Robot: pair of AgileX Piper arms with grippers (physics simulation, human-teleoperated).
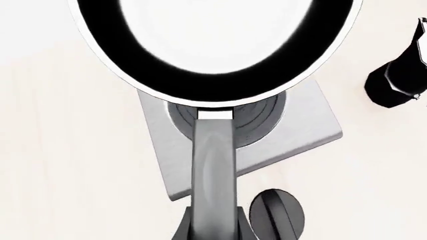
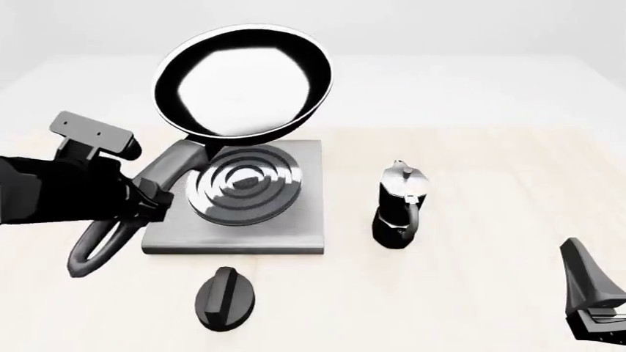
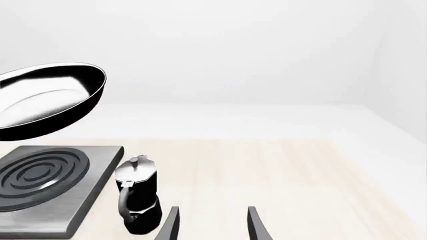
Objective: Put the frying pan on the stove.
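Note:
The frying pan (image 2: 245, 84) is a glossy black round pan held in the air above the stove, tilted, with its dark grey handle (image 2: 161, 172) running down to my left gripper (image 2: 137, 198). The left gripper is shut on the handle. The pan also shows in the left wrist view (image 1: 213, 45) and in the right wrist view (image 3: 47, 100). The stove (image 2: 298, 224) is a flat grey slab with a ringed burner (image 2: 242, 183), under the pan and not touching it. My right gripper (image 3: 210, 225) is open and empty, low at the right (image 2: 591, 308).
A black-and-silver moka pot (image 2: 399, 205) stands right of the stove. A small black oval knob (image 2: 227, 297) lies on the table in front of the stove. The light wooden tabletop (image 2: 489, 169) stretches to the right.

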